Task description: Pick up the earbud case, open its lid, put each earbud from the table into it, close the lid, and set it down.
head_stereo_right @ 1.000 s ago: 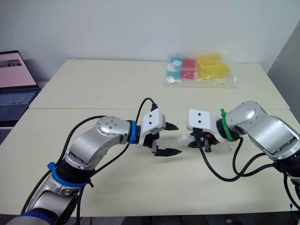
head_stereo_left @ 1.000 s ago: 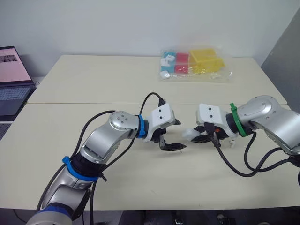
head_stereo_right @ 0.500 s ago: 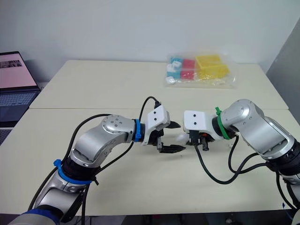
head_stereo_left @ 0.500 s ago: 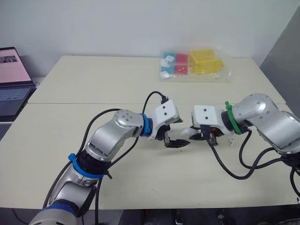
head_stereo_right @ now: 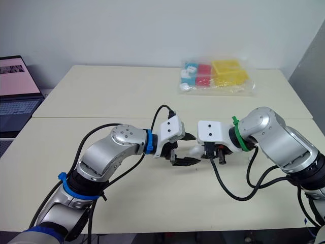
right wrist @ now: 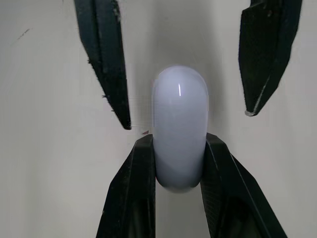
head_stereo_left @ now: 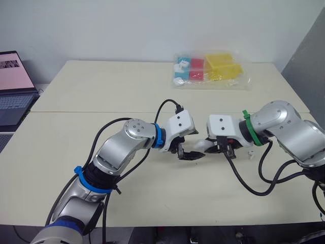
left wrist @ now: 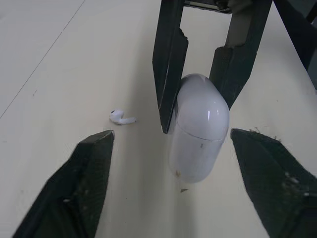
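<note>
- The earbud case (left wrist: 198, 134) is being gripped at one end by the right gripper (right wrist: 179, 145), whose two black fingers are clamped against its sides. It is being held just above the table (head_stereo_left: 101, 91), midway between the two arms.
- The left gripper (head_stereo_left: 193, 146) is being held spread wide, with one finger on each side of the case's free rounded end and neither finger touching it.
- The lid is being kept shut; only a thin seam line is showing around the case.
- The step in hand is being judged as the lid opening: the pick-up is done, and no earbud has gone in yet.
- One earbud (left wrist: 122, 118) is being left on the table beside the case, and a small white piece (head_stereo_left: 250, 153), probably the second, is lying near the right arm.
- Next, a careful catch on the lid end is being called for from the left gripper while the body is being held firm.
</note>
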